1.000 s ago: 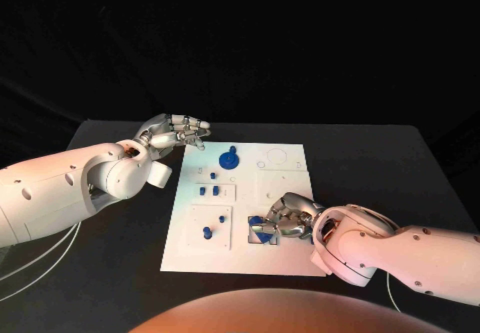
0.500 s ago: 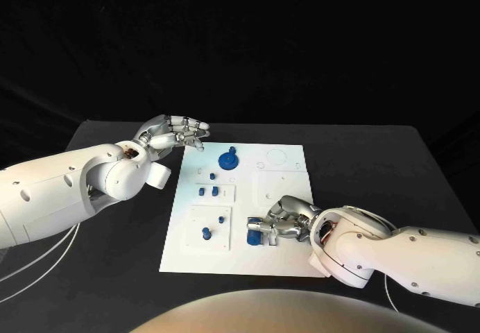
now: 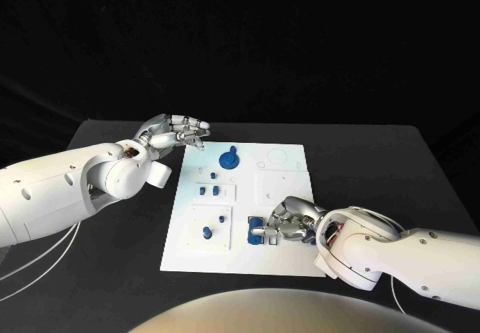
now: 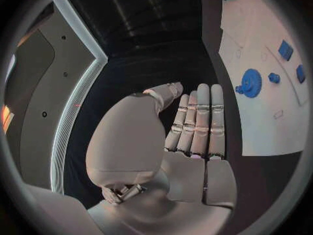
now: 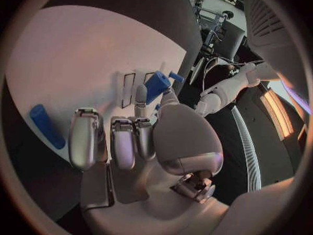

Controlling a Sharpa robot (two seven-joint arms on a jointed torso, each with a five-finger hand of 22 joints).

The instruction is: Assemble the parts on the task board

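The white task board (image 3: 285, 161) lies in the middle of the black table. My right hand (image 3: 291, 222) is low over the board's near right part. It pinches a small blue block (image 5: 156, 86) between the thumb and a fingertip, with the other fingers curled in. The block (image 3: 257, 223) lies on the board at a rectangular outline. A blue cylinder (image 5: 47, 125) lies on the board beside the curled fingers. My left hand (image 3: 176, 131) hovers open beyond the board's far left corner, fingers straight and together (image 4: 197, 121), holding nothing.
A blue gear (image 3: 229, 161) with a small peg beside it sits at the far left of the board (image 4: 261, 115). Small blue parts (image 3: 207, 189) stand in the left middle panel, and more (image 3: 207, 231) in the near left panel. Bare table lies on both sides.
My right hand has stayed almost in place, and the blue block at its fingers has turned. The left hand has stayed in place.
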